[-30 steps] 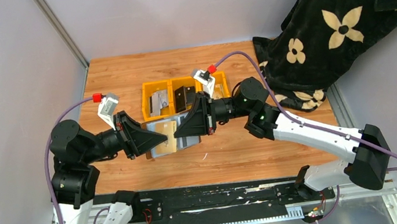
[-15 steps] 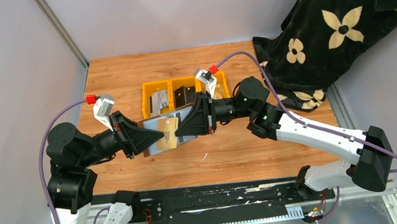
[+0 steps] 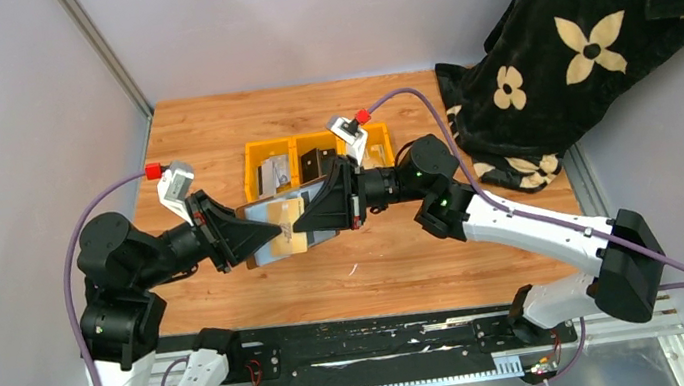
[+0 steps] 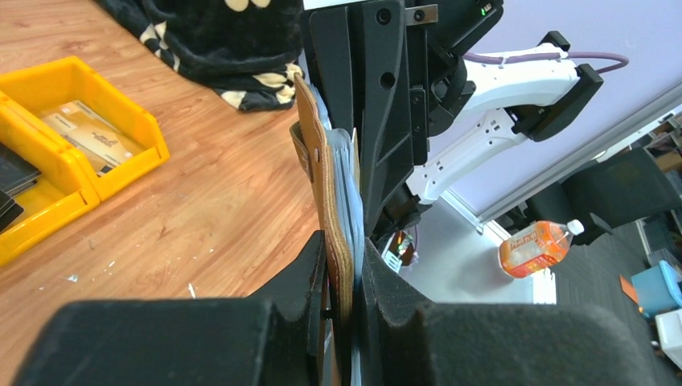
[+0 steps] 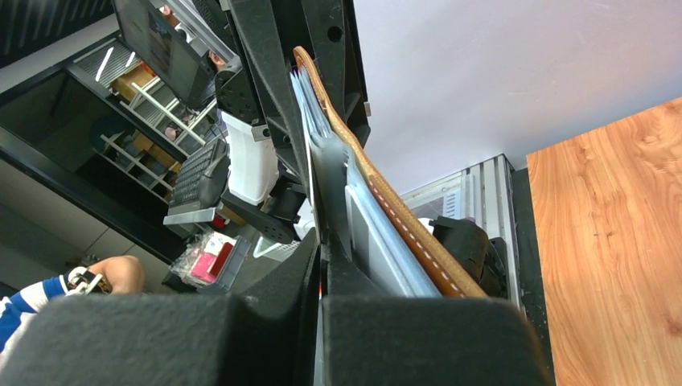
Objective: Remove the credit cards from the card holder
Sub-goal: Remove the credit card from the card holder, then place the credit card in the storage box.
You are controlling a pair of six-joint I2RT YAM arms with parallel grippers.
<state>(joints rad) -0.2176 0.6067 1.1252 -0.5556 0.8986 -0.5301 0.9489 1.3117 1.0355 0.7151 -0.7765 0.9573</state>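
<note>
The card holder (image 3: 267,226), brown leather outside and grey inside, hangs open above the middle of the table between my two grippers. My left gripper (image 3: 252,240) is shut on its left edge; in the left wrist view the leather edge (image 4: 326,189) stands pinched between the pads, gripper (image 4: 344,265). A tan credit card (image 3: 291,228) lies against the grey inside. My right gripper (image 3: 309,220) meets it from the right, jaws closed on the card's thin pale edge (image 5: 309,173), gripper (image 5: 320,269), beside the holder's stitched leather (image 5: 394,209).
Three yellow bins (image 3: 256,155) stand behind the grippers, holding grey cards (image 3: 273,174), black cards (image 3: 317,164) and tan cards (image 3: 375,153). A black flowered cloth (image 3: 587,27) covers the table's back right corner. Grey walls close the left and back.
Both grippers and the holder between them have drifted a little left and back. The holder has tilted slightly, and the right gripper has pushed in closer to the left one.
</note>
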